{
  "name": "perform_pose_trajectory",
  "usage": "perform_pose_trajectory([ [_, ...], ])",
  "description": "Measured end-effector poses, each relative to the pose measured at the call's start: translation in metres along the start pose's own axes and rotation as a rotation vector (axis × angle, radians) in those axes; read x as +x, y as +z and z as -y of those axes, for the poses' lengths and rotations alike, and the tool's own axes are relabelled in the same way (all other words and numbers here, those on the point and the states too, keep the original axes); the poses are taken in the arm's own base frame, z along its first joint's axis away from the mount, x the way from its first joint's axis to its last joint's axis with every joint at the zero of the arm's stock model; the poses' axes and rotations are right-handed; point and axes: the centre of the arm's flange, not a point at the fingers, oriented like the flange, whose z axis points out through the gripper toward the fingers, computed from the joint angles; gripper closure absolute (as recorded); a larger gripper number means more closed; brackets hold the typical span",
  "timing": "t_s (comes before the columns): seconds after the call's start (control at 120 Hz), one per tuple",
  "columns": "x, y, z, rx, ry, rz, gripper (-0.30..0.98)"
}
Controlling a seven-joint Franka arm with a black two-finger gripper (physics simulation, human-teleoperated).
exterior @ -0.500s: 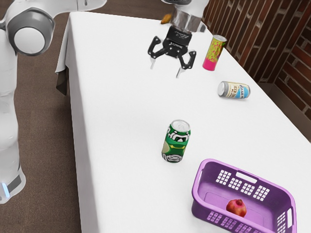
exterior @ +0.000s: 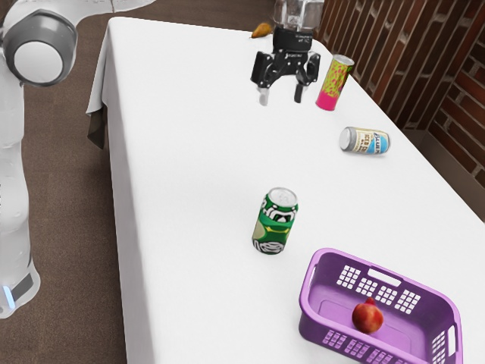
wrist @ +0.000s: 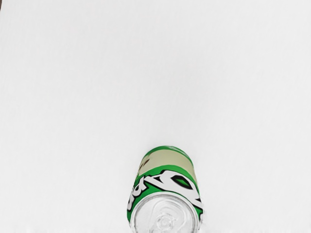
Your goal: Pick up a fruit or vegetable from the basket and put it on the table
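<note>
My gripper (exterior: 280, 97) hangs open above the far part of the table, with nothing between its fingers, beyond the green can in the exterior view. The purple basket (exterior: 312, 327) stands at the exterior view's lower right. Inside it lies a round red fruit (exterior: 367, 316), like a pomegranate, well away from the gripper. The white-covered table (exterior: 189, 189) stretches under everything; its white surface (wrist: 160, 73) also lies below my hand in the wrist view.
A green can (exterior: 273, 221) stands upright near the basket; the wrist view has a green can (wrist: 167, 172) too. A silver-topped can (exterior: 367, 141) lies on its side. Behind it stands a tall pink and yellow can (exterior: 334, 83). An orange-brown item (exterior: 262, 30) rests at the far edge.
My gripper has turned and shifted slightly toward the exterior view's right, still open. The red fruit has rolled or turned a little in the basket.
</note>
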Motion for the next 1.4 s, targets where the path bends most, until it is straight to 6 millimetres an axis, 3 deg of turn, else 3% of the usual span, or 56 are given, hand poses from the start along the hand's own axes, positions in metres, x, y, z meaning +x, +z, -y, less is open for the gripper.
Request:
perform_pose_trajectory([
  [0.042, -0.055, 0.015, 0.009, 0.02, 0.083, 0.017, 0.0],
  [0.092, -0.128, 0.031, 0.042, 0.046, 0.206, 0.034, 0.0],
  [0.15, -0.188, 0.047, 0.08, 0.074, 0.303, 0.044, 0.0],
  [0.233, -0.244, 0.082, 0.105, 0.126, 0.376, 0.062, 0.0],
  [0.325, -0.272, 0.12, 0.086, 0.159, 0.381, 0.107, 0.0],
  [0.458, -0.286, 0.171, 0.053, 0.166, 0.353, 0.152, 0.0],
  [0.575, -0.301, 0.202, 0.042, 0.155, 0.353, 0.189, 0.0],
  [0.842, -0.288, 0.236, 0.013, 0.104, 0.392, 0.19, 0.0],
  [1.183, -0.289, 0.238, 0.011, 0.06, 0.609, 0.208, 0.0],
  [1.4, -0.267, 0.274, -0.018, 0.081, 0.666, 0.187, 0.0],
])
